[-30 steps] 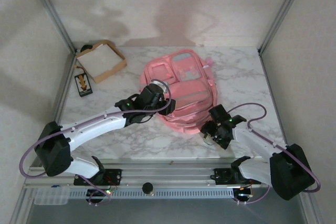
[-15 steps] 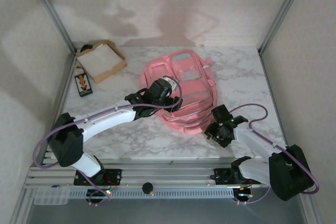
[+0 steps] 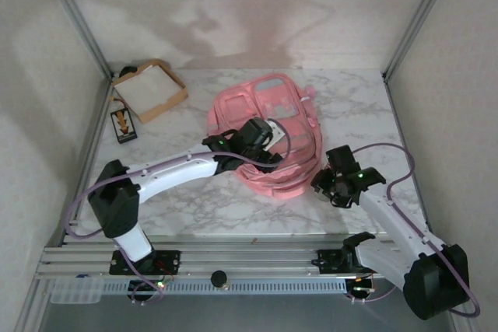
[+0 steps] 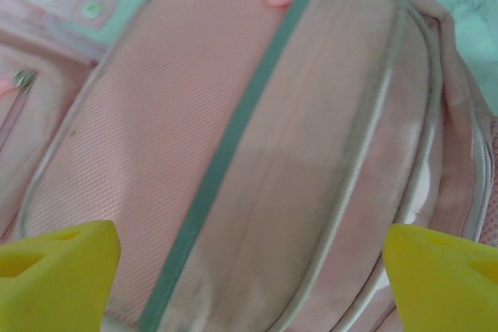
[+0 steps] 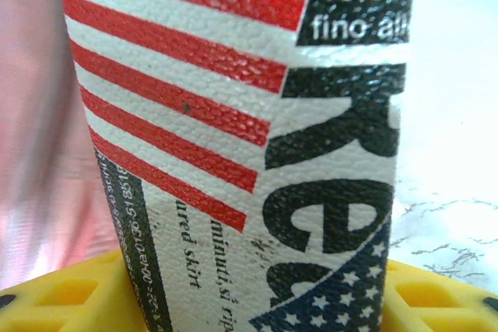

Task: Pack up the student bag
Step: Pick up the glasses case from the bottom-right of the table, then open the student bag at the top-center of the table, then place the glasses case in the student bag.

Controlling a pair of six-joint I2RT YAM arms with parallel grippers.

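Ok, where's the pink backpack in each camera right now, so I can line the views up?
Top camera: backpack at the centre of the table.
Left wrist: backpack front across nearly the whole frame.
Right wrist: pink strip at the left edge, behind the striped packet.
Shared landmark: marble table, top right corner in left wrist, right side in right wrist.

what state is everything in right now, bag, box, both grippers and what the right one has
student bag, lying flat on the table, front up
left gripper, open, pads wide apart over the bag
right gripper, shut on the striped container
striped container, upright between the right gripper's pads
cardboard box, open-topped, something white inside
small black item, lying flat beside the box
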